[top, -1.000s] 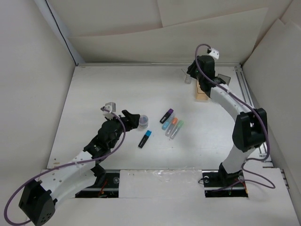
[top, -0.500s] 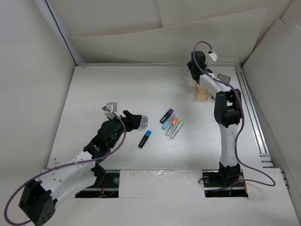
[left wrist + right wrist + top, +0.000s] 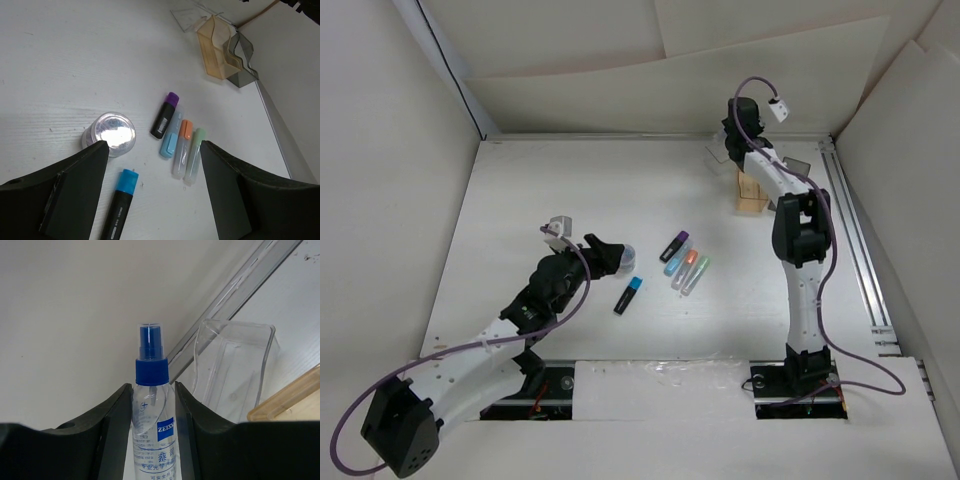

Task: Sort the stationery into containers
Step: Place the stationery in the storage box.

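Observation:
My right gripper [image 3: 152, 390] is shut on a small clear bottle [image 3: 151, 405] with a blue cap and holds it upright beside the clear colourless box [image 3: 235, 367] at the table's back [image 3: 728, 148]. The amber box [image 3: 752, 190] and the smoky grey box [image 3: 795, 168] stand next to it. My left gripper [image 3: 152, 150] is open and empty, well above the table. A black marker with a blue cap [image 3: 120, 207] lies on the table beyond its fingers. Ahead lie a black-and-purple marker [image 3: 165, 115] and clear markers with blue [image 3: 171, 139], orange [image 3: 182, 147] and green [image 3: 195, 155] ends.
A small round clear jar with a shiny lid [image 3: 109, 133] stands beyond my left finger [image 3: 75, 185]. White walls close in the table on three sides. A metal rail [image 3: 850, 220] runs along the right edge.
The right arm has folded upright and carried its gripper with the bottle a little back, toward the clear box. The left arm has barely moved.

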Robot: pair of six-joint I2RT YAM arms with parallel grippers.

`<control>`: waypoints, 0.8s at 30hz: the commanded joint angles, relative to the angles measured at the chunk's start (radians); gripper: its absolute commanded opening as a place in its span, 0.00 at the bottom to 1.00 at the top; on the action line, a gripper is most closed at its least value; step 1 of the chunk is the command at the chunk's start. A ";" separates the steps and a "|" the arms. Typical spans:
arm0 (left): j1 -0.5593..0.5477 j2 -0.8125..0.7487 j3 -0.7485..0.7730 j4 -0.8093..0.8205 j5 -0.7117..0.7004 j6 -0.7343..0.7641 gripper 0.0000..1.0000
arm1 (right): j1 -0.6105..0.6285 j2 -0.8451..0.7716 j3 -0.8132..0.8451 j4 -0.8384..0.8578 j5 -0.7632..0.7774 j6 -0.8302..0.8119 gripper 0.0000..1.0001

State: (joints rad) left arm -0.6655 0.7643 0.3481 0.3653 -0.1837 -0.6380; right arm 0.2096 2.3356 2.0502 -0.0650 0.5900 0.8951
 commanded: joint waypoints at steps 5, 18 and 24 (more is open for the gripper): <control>0.003 0.013 -0.006 0.052 0.010 -0.008 0.71 | -0.016 0.039 0.076 -0.001 0.031 0.015 0.24; 0.003 0.023 -0.006 0.061 0.020 -0.008 0.69 | -0.035 0.048 0.015 -0.001 -0.012 0.042 0.39; 0.003 0.023 -0.006 0.061 0.020 -0.008 0.69 | -0.044 0.048 0.014 -0.001 -0.030 0.042 0.42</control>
State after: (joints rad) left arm -0.6655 0.7898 0.3481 0.3775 -0.1749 -0.6380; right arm 0.1703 2.3928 2.0617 -0.1005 0.5716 0.9237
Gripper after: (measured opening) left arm 0.697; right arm 0.422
